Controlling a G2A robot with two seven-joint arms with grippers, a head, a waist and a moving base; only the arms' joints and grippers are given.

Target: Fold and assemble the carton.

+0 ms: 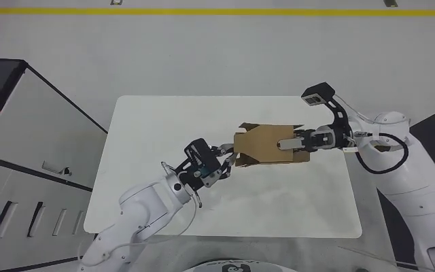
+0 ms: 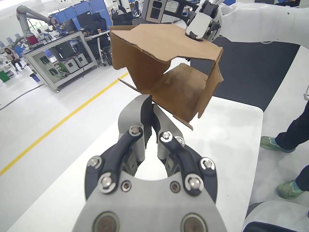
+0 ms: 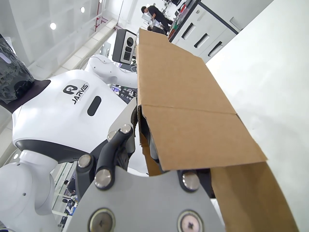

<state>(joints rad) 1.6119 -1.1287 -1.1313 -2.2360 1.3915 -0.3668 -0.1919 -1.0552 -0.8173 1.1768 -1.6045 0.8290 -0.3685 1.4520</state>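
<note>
A brown cardboard carton [image 1: 268, 144], partly opened into a sleeve with loose end flaps, hangs above the middle of the white table [image 1: 163, 129]. My left gripper [image 1: 229, 160] meets it from the near-left side. In the left wrist view the left gripper [image 2: 151, 105] is shut on the edge of the carton's [image 2: 178, 90] lower panel. My right gripper [image 1: 288, 143] comes in from the right and is shut on the carton's top wall. The right wrist view has the right gripper [image 3: 141, 124] with one finger outside the carton [image 3: 183, 102] and the other hidden inside.
A grey cabinet [image 1: 41, 129] stands close to the table's left edge. Bare white tabletop lies in front of and behind the carton. A yellow line [image 1: 217, 11] runs across the floor beyond the table.
</note>
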